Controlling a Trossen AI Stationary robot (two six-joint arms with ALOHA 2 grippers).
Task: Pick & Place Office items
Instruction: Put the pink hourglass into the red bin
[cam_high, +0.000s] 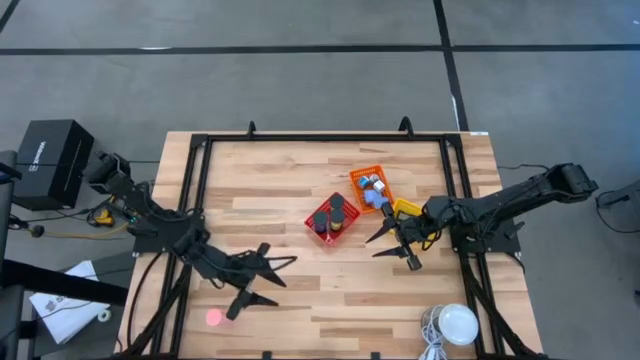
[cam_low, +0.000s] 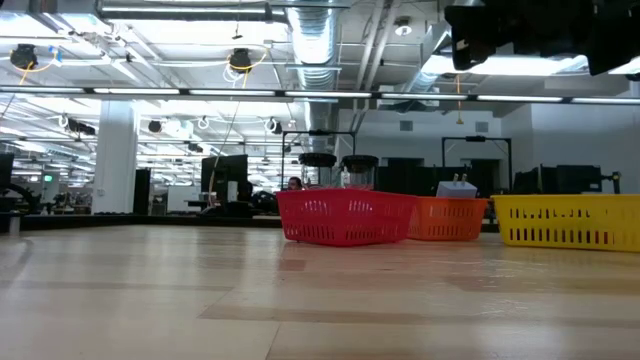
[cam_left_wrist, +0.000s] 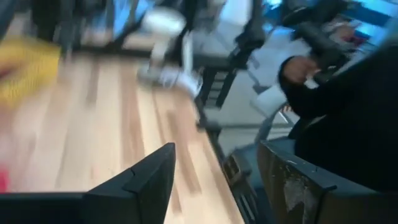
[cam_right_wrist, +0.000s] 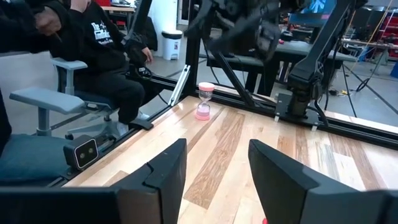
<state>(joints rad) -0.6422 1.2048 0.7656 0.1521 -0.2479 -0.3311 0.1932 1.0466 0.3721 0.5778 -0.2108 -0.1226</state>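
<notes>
Overhead and level views of a wooden counter (cam_high: 290, 190) with two arms. The left gripper (cam_high: 272, 280) hangs over the near-left part of the counter, its fingers spread wide and holding nothing. The right gripper (cam_high: 392, 247) hangs just beside the yellow basket (cam_high: 406, 209), fingers likewise apart and empty.

A pink hourglass-shaped piece (cam_high: 214, 317) stands upright near the counter's front-left edge, long axis vertical, close to the left gripper but apart from it; the right wrist view shows it as two pink discs joined by a narrow waist (cam_right_wrist: 204, 102).

Three black round rolls (cam_high: 330, 212) stand on end in the red basket (cam_high: 312, 222). Blue blocks (cam_high: 374, 195) and silvery bits lie in the orange basket (cam_high: 360, 176); their orientation cannot be told.
</notes>
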